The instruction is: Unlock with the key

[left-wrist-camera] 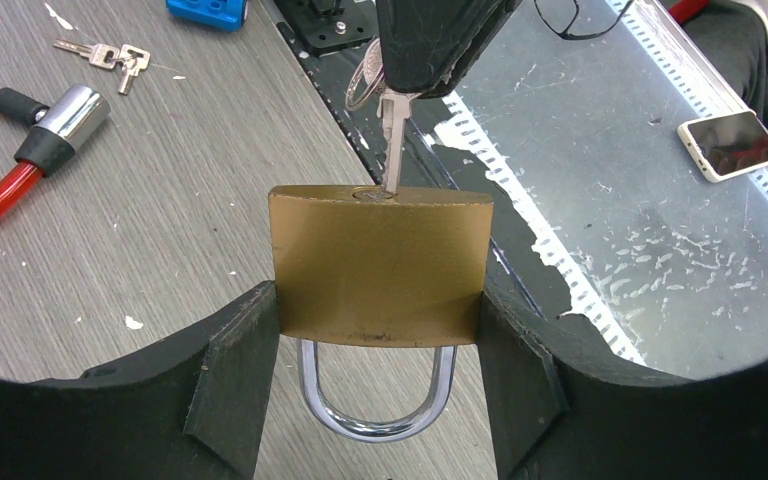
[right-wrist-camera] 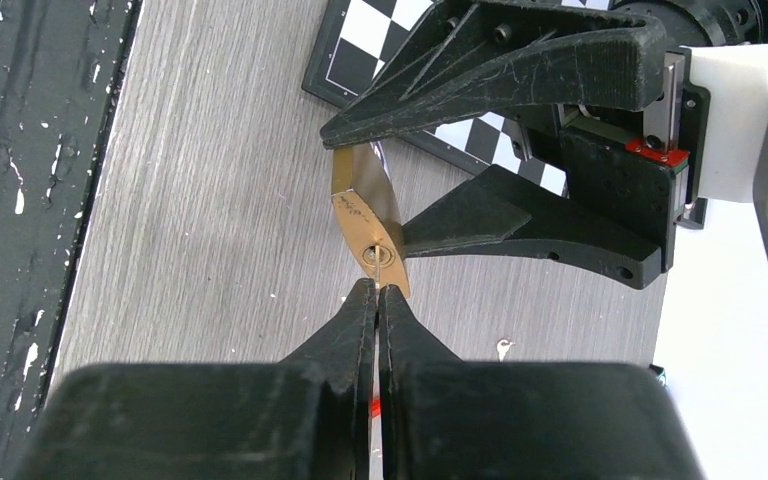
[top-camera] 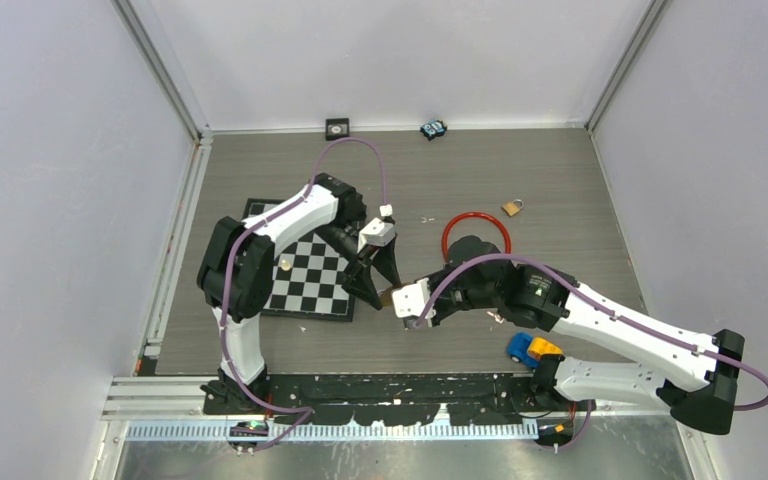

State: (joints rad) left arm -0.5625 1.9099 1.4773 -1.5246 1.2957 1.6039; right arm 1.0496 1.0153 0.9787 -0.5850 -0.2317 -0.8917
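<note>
The left tool (left-wrist-camera: 378, 320) clamps the padlock (left-wrist-camera: 380, 265) across its two narrow flanks, so that we see the brass body held off the table (left-wrist-camera: 160, 230), just beside the right edge of the chessboard (top-camera: 310, 280). This grip leaves the face with the keyway (right-wrist-camera: 378, 256) bare and turned toward the other arm. The shackle (left-wrist-camera: 375, 415) points back toward the left wrist, out of the way; both its legs sit in the body, so we judge the lock not yet open. The right tool (right-wrist-camera: 376, 300) is pinched shut on the head of the key (left-wrist-camera: 391, 140), whose blade runs in line with the long axis of the body and meets the keyway at its tip. How deep the blade sits we cannot tell. We read the arrangement as a vice and a hand: one arm fixes the body against twist, and the other is free to push and turn. The step in hand is insertion. Seating the blade fully and then rotating it calls for close alignment, since a tilted key could jam or lever the body out of the grip. A red cable lock (left-wrist-camera: 20, 150) and spare keys (left-wrist-camera: 105, 55) lie on the table, apart from the work.
</note>
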